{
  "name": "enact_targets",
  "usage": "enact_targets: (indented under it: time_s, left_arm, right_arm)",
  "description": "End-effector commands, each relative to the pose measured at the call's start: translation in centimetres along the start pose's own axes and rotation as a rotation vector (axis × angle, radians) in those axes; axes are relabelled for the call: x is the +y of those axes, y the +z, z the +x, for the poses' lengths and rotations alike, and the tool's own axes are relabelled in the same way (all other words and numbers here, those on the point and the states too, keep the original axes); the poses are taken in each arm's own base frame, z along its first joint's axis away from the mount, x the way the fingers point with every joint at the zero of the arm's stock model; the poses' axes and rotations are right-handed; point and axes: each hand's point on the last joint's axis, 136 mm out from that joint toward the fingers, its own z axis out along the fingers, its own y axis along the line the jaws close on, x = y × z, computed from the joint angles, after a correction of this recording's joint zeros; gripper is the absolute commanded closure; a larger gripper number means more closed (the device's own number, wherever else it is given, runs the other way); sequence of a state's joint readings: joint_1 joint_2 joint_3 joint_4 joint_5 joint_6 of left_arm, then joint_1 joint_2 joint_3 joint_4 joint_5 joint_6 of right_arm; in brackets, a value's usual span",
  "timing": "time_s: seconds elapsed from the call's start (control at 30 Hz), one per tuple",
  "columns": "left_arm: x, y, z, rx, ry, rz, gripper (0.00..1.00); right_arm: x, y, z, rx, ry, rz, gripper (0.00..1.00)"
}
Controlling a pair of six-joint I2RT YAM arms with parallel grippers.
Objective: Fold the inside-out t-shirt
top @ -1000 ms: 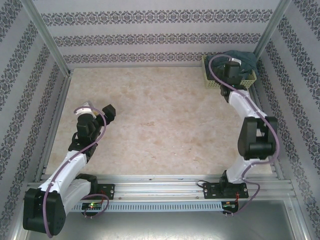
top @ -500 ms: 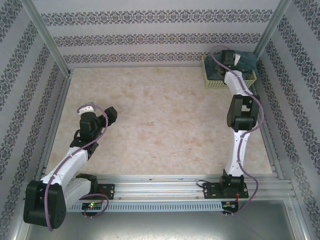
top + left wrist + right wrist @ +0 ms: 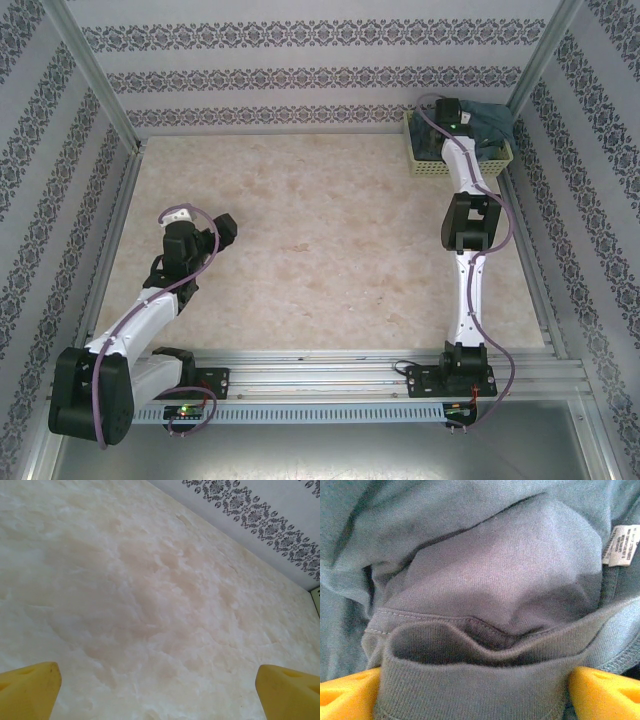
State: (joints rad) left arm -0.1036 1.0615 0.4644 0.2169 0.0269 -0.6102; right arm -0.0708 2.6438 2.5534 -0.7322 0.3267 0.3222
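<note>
From above, my left gripper [image 3: 222,232] hangs over the left side of the bare table [image 3: 320,250], its jaws spread. My right arm is stretched out long to the far right corner, where the basket [image 3: 432,166] stands against the wall. The t-shirt [image 3: 492,122] lies heaped in that basket, spilling over its rim, and my right gripper [image 3: 452,112] is down on the heap; from this height I cannot tell how its jaws stand. From my left wrist, the left gripper [image 3: 160,692] is wide, with one yellow fingertip in each bottom corner and nothing between them but the pale marbled table [image 3: 150,580] and, far off, the patterned wall [image 3: 260,515]. From my right wrist, the right gripper [image 3: 475,692] is also wide, and it straddles a raised fold of the t-shirt [image 3: 490,570]: the ribbed neckband [image 3: 470,685] fills the gap and touches both yellow fingers [image 3: 345,692]. The cloth stands loose and rounded, not pressed flat. Behind it the fabric lies in soft creases, seams outward, with a white label [image 3: 622,544] at the upper right.
</note>
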Motion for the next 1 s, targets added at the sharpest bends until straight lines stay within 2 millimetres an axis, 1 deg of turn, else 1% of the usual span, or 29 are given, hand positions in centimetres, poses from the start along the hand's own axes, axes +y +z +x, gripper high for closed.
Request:
enact_targets:
  time_s: [0.0,0.03,0.07,0.1,0.13,0.2,0.23,0.27,0.33,0.43,0.5,0.63,0.8,0.9,0.93,0.97]
  left_arm:
    - [-1.4,-0.2,-1.3,-0.034,0.011,0.047,0.00]
    - [-1.4,-0.2,-1.4,-0.035,0.011,0.049,0.00]
    - [-1.4,-0.3,-1.4,-0.035,0.011,0.049,0.00]
    - [-1.5,-0.4,-1.4,-0.036,0.011,0.051,0.00]
    - [-1.5,-0.5,-1.4,-0.037,0.010,0.052,0.00]
    - [-1.6,-0.7,-1.6,-0.045,0.007,0.057,0.00]
    - [-1.6,-0.8,-1.6,-0.046,0.007,0.059,0.00]
    - [-1.6,-1.0,-1.6,-0.046,0.005,0.061,0.00]
    - [-1.8,-1.3,-1.8,-0.049,0.004,0.067,0.00]
    - [-1.9,-1.8,-1.9,-0.057,0.001,0.075,0.00]
    - [-2.0,-2.2,-1.9,-0.061,-0.003,0.083,0.00]
    - [-2.2,-2.9,-2.1,-0.063,-0.008,0.098,0.00]
    - [-2.5,-3.6,-1.8,-0.053,-0.021,0.116,0.00]
    - [-2.5,-3.9,-1.5,-0.044,-0.031,0.127,0.00]
    - [-2.5,-3.9,-1.4,-0.039,-0.034,0.129,0.00]
    - [-2.6,-4.0,-1.3,-0.037,-0.036,0.134,0.00]
  right_arm:
    - [0.9,0.5,0.8,0.055,0.031,-0.089,0.27]
    - [1.3,0.4,0.7,0.056,0.037,-0.115,0.32]
    - [2.0,-0.1,0.4,0.055,0.039,-0.162,0.40]
    - [2.8,-0.5,0.2,0.053,0.034,-0.202,0.51]
    - [3.4,-1.1,0.0,0.045,0.027,-0.232,0.59]
    - [4.3,-2.5,-0.7,0.003,0.006,-0.258,0.77]
    - [4.5,-3.3,-1.1,-0.019,0.002,-0.264,0.85]
    - [4.7,-4.3,-1.9,-0.056,0.001,-0.275,0.89]
    - [5.1,-6.4,-3.1,-0.114,-0.001,-0.296,0.94]
    - [5.1,-9.8,-5.1,-0.205,0.003,-0.300,1.00]
    - [5.4,-11.9,-6.0,-0.258,-0.008,-0.301,1.00]
    - [5.1,-15.9,-7.7,-0.352,-0.013,-0.276,1.00]
    - [3.7,-20.6,-9.4,-0.469,0.021,-0.229,1.00]
    - [2.5,-24.5,-10.9,-0.568,0.054,-0.206,1.00]
    - [2.2,-25.4,-11.2,-0.591,0.063,-0.200,1.00]
    - [1.7,-25.9,-11.3,-0.594,0.086,-0.191,1.00]
